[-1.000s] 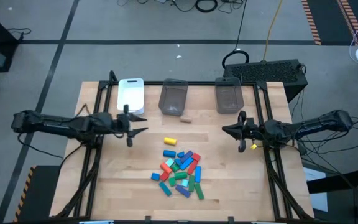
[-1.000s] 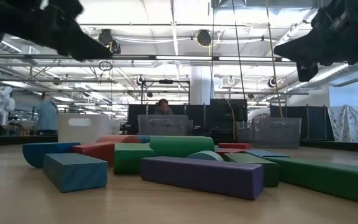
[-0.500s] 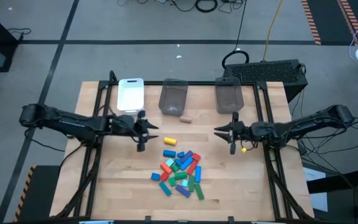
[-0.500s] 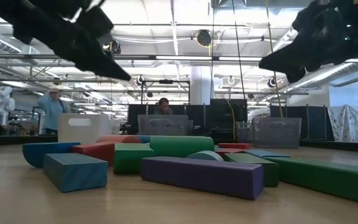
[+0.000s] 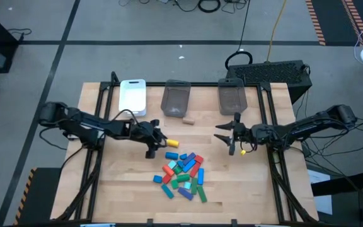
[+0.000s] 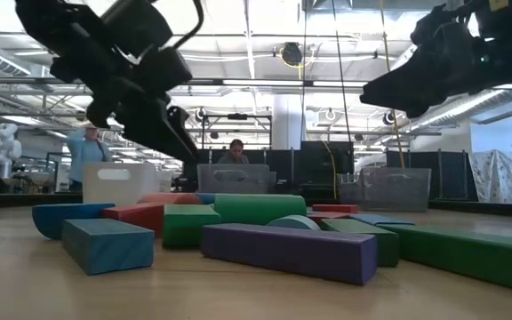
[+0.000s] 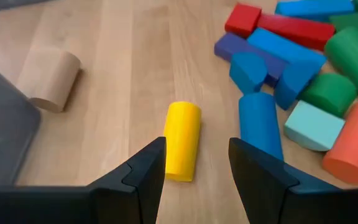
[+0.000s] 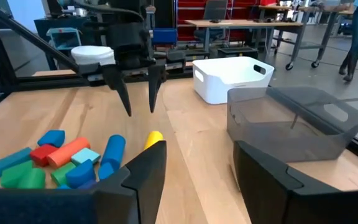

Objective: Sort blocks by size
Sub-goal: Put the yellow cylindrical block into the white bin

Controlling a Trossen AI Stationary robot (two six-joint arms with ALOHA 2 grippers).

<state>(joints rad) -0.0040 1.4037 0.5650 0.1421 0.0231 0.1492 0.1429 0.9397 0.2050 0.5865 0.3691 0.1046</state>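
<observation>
The blocks (image 5: 183,173) lie in a loose heap at the table's middle, toward its near edge. A yellow cylinder block (image 7: 182,148) lies on its side apart from them, toward the far side. My left gripper (image 5: 155,142) hangs open just left of this yellow block and slants down at it. Its two fingertips (image 7: 196,168) stand short of the block's near end and touch nothing. My right gripper (image 5: 224,135) is open and empty above the table, right of the heap, and points toward the left arm (image 8: 138,87).
A white tray (image 5: 133,96) and two grey bins (image 5: 176,99) (image 5: 232,98) stand along the far edge. A tan cylinder block (image 5: 189,120) lies in front of the middle bin. Bare wood shows to the left and right of the heap.
My left gripper has gone toward the table's right edge and down, tipping its fingers downward, and now hangs close to the yellow block. My right gripper has shifted a little toward the table's middle and has opened. No block has moved.
</observation>
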